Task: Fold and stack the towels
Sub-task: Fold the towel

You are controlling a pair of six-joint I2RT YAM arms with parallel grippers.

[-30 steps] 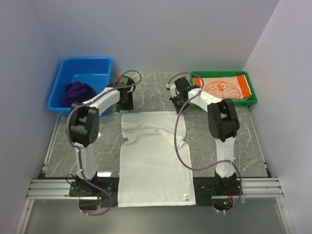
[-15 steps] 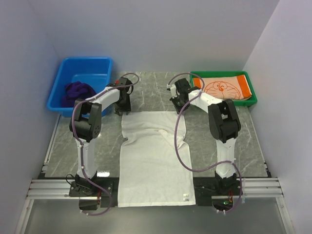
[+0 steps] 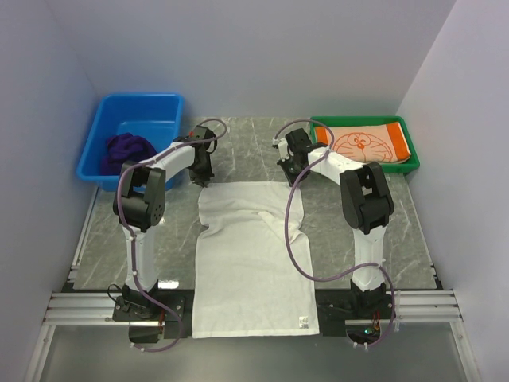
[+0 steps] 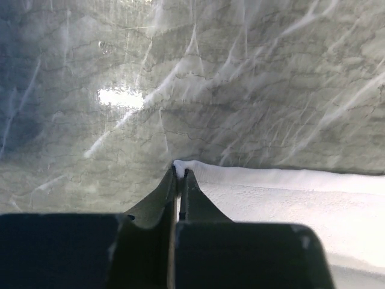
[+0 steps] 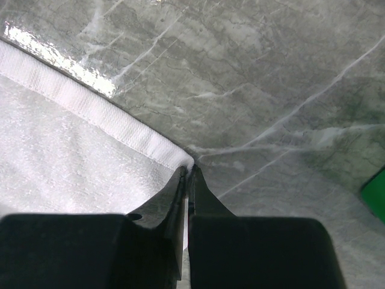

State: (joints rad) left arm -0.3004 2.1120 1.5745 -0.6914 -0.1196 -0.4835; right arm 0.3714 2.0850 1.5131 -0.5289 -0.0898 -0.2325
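Item: white towel (image 3: 250, 263), only partly spread on the table (image 3: 374, 231) between the two arms, long side running far to near, a crease (image 3: 254, 211) across its far half.
Left gripper (image 4: 179, 171): pinched tight on the far left corner of the white towel, a small nub of cloth showing at the tips.
Right gripper (image 5: 187, 173): pinched tight on the far right corner, at the end of the hem.
Step in hand: judged to be spreading the towel flat, far edge to be pulled toward the far wall.
Handling note: raise both corners together and level, hold the far edge taut between them, carry it straight toward the far wall, and lay the towel out flat before letting go.
Hazard: purple cable (image 3: 290, 231) of the right arm trails over the towel's right side and could drag the cloth.
Orange towel (image 3: 362, 143): folded, in the green tray (image 3: 413, 165), far right.
Purple towel (image 3: 127, 150): bunched, in the blue bin (image 3: 94, 171), far left.
Surface: grey veined marble, glossy, with light glare.
Room: plain pale walls (image 3: 254, 56) on three sides.
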